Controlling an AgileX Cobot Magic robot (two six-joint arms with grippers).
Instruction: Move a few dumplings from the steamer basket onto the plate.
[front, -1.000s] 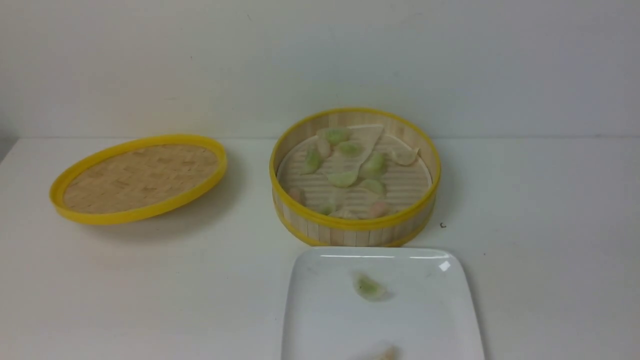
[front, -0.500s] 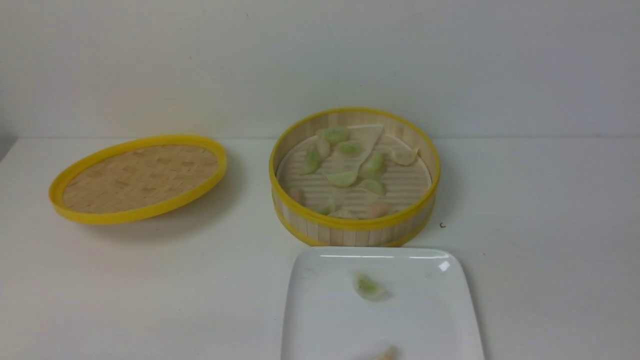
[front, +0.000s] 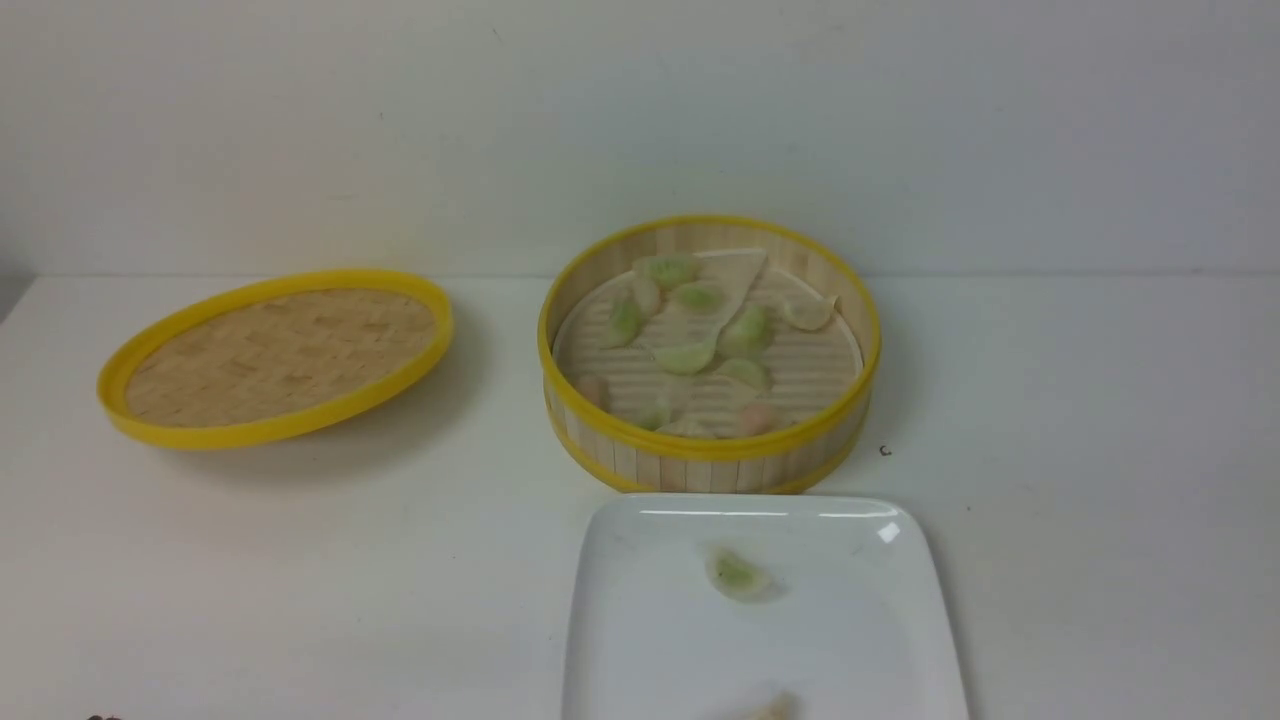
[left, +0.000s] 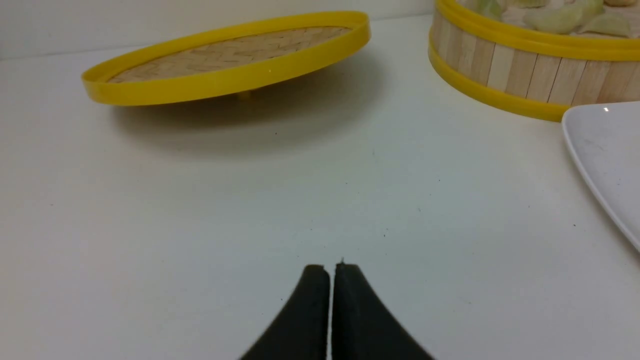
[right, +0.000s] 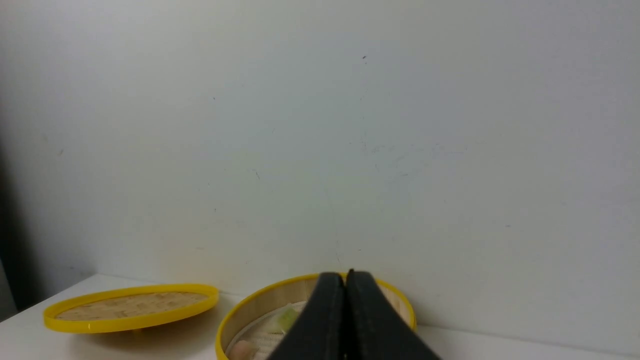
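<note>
The steamer basket (front: 710, 455) stands at the table's middle and holds several dumplings (front: 685, 357) on a paper liner. The white plate (front: 650, 640) lies just in front of it. One green dumpling (front: 738, 573) lies on the plate, and a pale one (front: 772, 708) is at the frame's bottom edge. My left gripper (left: 331, 267) is shut and empty, low over bare table, left of the plate (left: 610, 160) and basket (left: 500, 65). My right gripper (right: 345, 275) is shut and empty, held up, facing the basket (right: 240, 310) and the wall.
The yellow-rimmed woven lid (front: 275, 355) lies tilted at the left of the table. It also shows in the left wrist view (left: 225, 75) and the right wrist view (right: 130, 310). A white wall rises right behind the basket. A small dark mark (front: 885, 451) is on the table right of the basket.
Basket, plate, dumplings and lid have not moved. A small dark tip has come into the front view at the bottom left edge.
</note>
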